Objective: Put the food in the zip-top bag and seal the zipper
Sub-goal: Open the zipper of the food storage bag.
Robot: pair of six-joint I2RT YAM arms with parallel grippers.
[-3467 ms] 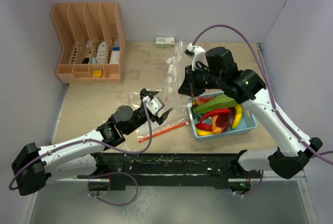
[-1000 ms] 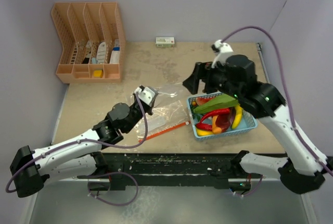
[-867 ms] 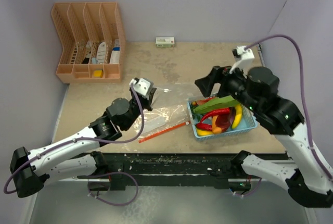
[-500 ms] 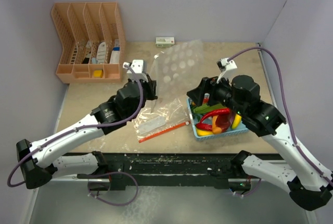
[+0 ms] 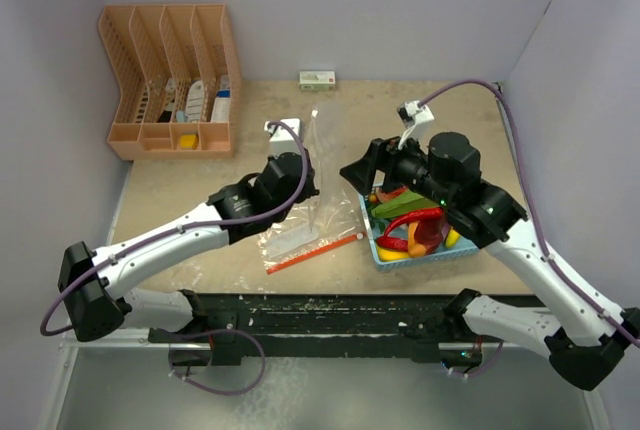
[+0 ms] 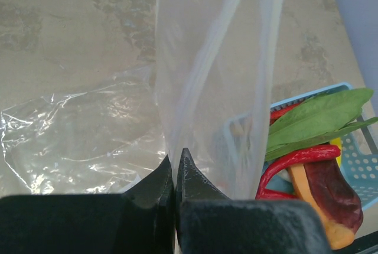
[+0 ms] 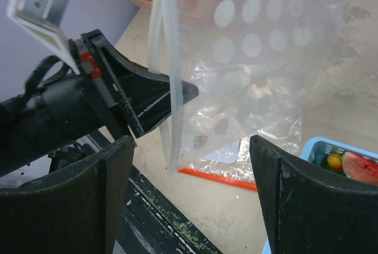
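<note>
Step in hand: opening the zip-top bag point(image 5: 312, 175) for loading; best done with mouth held taut, free lip pulled away toward 3 o'clock, no twisting of the film.
Zipper point(image 5: 312, 251): red-orange strip flat on table point(image 5: 180, 190), at 6 o'clock of the left end effector.
Left end effector point(image 6: 175, 168): tips pressed together, pinching the bag's edge; film hanging upright from the pinch.
Food point(image 5: 420, 220): in the light blue basket point(image 5: 478, 240), none bagged yet.
Right end effector point(image 7: 189, 147): fingers spread wide, holding nothing, facing the dotted film.
Right arm pose: hunched over the basket, wrist aimed at 9 o'clock.
</note>
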